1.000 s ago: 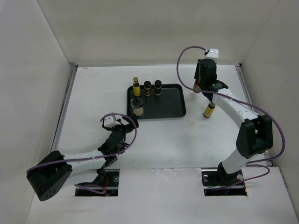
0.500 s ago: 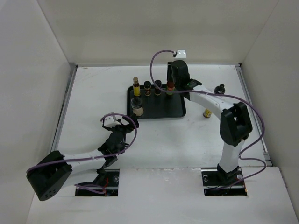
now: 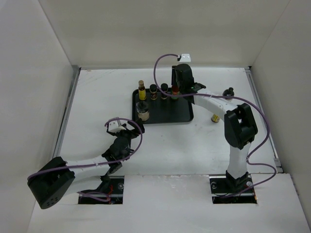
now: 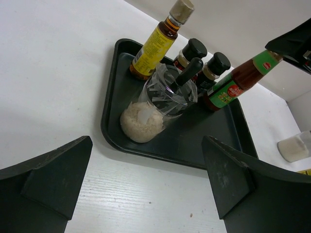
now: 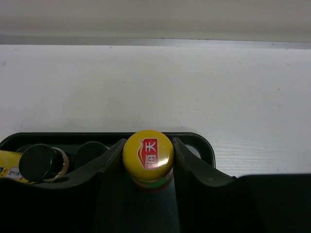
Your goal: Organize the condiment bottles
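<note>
My right gripper (image 3: 176, 87) is shut on the red-green bottle (image 3: 175, 92) at its yellow cap (image 5: 148, 154), at the back row of the black tray (image 3: 181, 110). Left of it stand two dark jars (image 3: 164, 90) (image 3: 153, 91) and a yellow-labelled bottle (image 3: 142, 91). A cream-bodied bottle (image 3: 143, 112) stands at the tray's front left. The other cream-bodied bottle (image 3: 228, 92) and the other yellow-labelled bottle (image 3: 214, 118) are on the table right of the tray. My left gripper (image 3: 131, 130) is open and empty in front of the tray; the left wrist view shows the red-green bottle (image 4: 233, 85).
White walls close in the table at the back and on both sides. A metal rail (image 3: 68, 107) runs along the left edge. The right arm's purple cable (image 3: 160, 68) loops above the tray's back edge.
My right arm has carried the red-green bottle leftward from the right of the tray to the tray's back row. The left arm has not moved.
</note>
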